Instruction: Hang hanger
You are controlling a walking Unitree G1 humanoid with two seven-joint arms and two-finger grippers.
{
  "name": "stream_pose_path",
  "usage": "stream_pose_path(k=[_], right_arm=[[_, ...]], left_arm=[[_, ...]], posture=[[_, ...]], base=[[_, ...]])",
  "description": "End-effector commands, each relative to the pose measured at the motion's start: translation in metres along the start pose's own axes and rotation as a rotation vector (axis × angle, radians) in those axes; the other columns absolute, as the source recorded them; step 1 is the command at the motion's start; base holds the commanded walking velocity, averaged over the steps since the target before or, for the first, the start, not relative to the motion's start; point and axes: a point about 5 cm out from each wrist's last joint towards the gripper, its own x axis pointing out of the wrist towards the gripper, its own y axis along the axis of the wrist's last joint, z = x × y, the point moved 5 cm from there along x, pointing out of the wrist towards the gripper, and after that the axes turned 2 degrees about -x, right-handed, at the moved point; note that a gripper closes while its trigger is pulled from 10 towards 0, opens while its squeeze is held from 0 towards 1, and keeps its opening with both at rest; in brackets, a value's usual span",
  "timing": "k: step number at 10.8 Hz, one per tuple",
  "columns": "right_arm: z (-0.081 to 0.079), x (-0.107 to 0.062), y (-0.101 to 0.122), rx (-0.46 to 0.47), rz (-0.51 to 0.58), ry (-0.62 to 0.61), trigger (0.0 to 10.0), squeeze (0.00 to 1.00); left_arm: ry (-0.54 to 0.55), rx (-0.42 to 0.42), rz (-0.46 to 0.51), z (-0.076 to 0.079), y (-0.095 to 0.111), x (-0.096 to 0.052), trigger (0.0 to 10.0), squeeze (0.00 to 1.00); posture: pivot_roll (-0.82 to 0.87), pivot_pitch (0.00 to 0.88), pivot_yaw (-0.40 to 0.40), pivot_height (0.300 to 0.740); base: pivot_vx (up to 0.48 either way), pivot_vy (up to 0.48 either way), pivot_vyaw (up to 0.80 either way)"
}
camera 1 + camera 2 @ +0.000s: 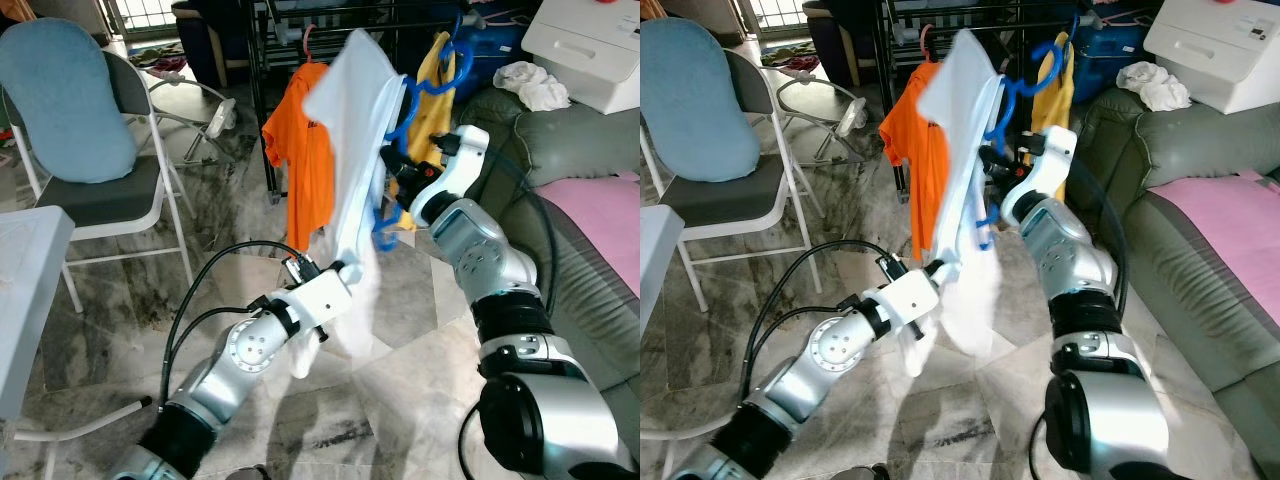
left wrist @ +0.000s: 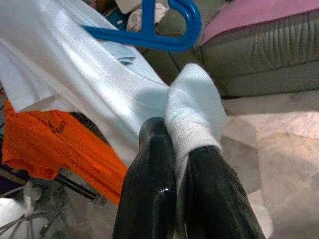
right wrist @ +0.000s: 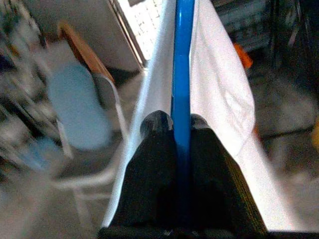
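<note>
Hanger [image 3: 182, 59] — clamped in right hand [image 3: 182, 122]

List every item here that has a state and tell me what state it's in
Blue hanger: held up by the right pincer, not yet on the rack.
White shirt: draped on the blue hanger, one edge pinched by the left pincer.
Orange shirt: hanging on the rack.
Folding chair: unfolded, upright.

Folding chair [image 1: 110, 190], blue cushion [image 1: 65, 100] on its backrest, at left. Orange shirt [image 1: 305, 160] and yellow garment [image 1: 435, 70] hang on dark rack [image 1: 262, 60]. Grey sofa [image 1: 590, 260] at right with pink cloth [image 1: 600, 210]. Marble floor [image 1: 400, 400].
</note>
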Motion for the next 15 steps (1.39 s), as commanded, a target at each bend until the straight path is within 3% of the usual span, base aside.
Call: stream_pose_path(k=[1,2,3,4,7,9,11,12,13,14,15], right_arm=[[-0.016,0.002,0.023,-0.151,0.092,0.051,10.0,0.00],[-0.027,0.000,0.015,-0.279,0.106,0.088,10.0,0.00],[-0.038,-0.007,-0.003,-0.412,0.094,0.143,10.0,0.00],[-0.036,-0.009,-0.006,-0.419,0.101,0.140,10.0,0.00],[-0.022,-0.017,-0.009,-0.419,0.150,0.082,10.0,0.00],[-0.023,-0.016,-0.009,-0.397,0.172,0.073,10.0,0.00],[-0.023,-0.013,-0.010,-0.396,0.173,0.066,10.0,0.00],[-0.022,-0.013,-0.010,-0.398,0.173,0.062,10.0,0.00],[-0.022,-0.012,-0.010,-0.394,0.175,0.057,10.0,0.00],[-0.029,-0.010,-0.008,-0.387,0.195,0.066,10.0,0.00],[-0.031,-0.009,-0.008,-0.390,0.203,0.072,10.0,0.00]], left_arm=[[-0.023,-0.001,-0.044,0.009,-0.014,-0.004,10.0,0.00],[-0.029,-0.021,-0.051,0.013,-0.016,-0.002,10.0,0.00],[-0.032,-0.044,-0.067,0.016,-0.019,0.001,10.0,0.10],[-0.040,-0.063,-0.050,0.017,-0.013,0.003,10.0,1.00],[-0.124,-0.097,0.010,0.030,0.001,0.006,10.0,1.00],[-0.092,-0.064,-0.034,0.030,-0.008,0.006,10.0,1.00],[-0.125,-0.015,-0.027,0.042,-0.005,0.007,10.0,1.00],[-0.053,-0.021,-0.026,0.033,-0.006,0.008,10.0,1.00],[0.056,-0.015,-0.019,0.013,-0.007,0.007,10.0,1.00],[0.247,-0.022,-0.064,-0.022,-0.019,0.001,10.0,1.00],[0.308,-0.026,-0.086,-0.035,-0.024,-0.002,10.0,1.00]], posture=[[-0.01,0.074,-0.007,0.740],[-0.01,0.073,-0.011,0.740],[-0.01,0.073,-0.012,0.740],[-0.01,0.070,-0.013,0.740],[-0.02,0.068,-0.011,0.740],[-0.01,0.068,-0.012,0.740],[-0.01,0.071,-0.012,0.740],[-0.01,0.072,-0.011,0.740],[-0.01,0.070,-0.007,0.740],[-0.01,0.068,-0.006,0.740],[-0.01,0.067,-0.007,0.740]], base=[[0.000,0.000,0.00],[0.000,0.000,0.00],[0.000,0.000,0.00],[0.000,0.000,0.00],[0.000,0.000,0.00],[0.000,0.000,0.00],[0.000,0.000,0.00],[0.000,0.000,0.00],[0.000,0.000,0.00],[0.000,0.000,0.00],[0.000,0.000,0.00]])
